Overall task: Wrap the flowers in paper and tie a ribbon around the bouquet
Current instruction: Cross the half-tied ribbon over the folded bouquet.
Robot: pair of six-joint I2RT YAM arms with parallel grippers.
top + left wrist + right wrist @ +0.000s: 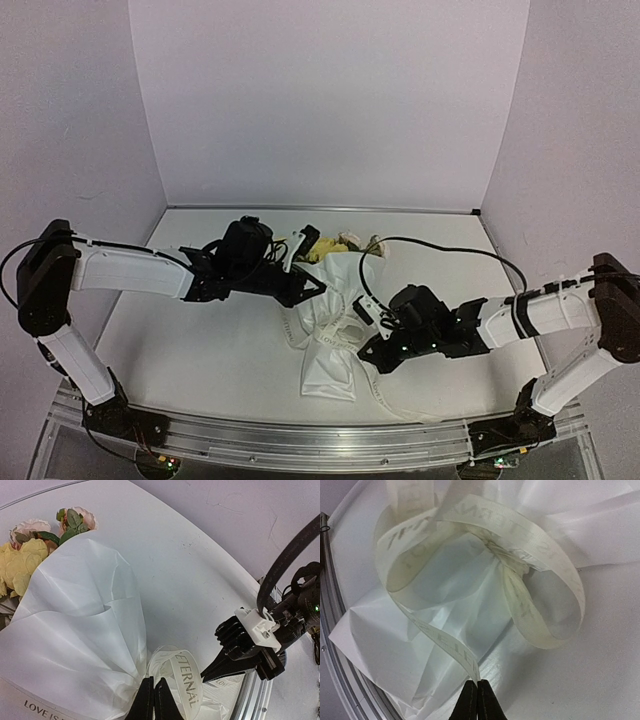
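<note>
So, your right gripper (477, 701) has its jaws pinched together on the loose tail of the ribbon (547, 545), which loops just beyond over the crinkly paper (380, 645). Your left gripper (153, 700) is closed too, tips raised above the bouquet (75, 605); can't tell if it's gripping anything. The flowers (22, 562) poke out the far end.

1. You face 3 plain, pale lilac walls: the back wall (320, 100), the left wall (60, 110) and the right wall (590, 120).
2. Your white table (200, 350) is evenly lit, with soft shadows.
3. A metal rail (320, 447) runs along its near edge.
</note>
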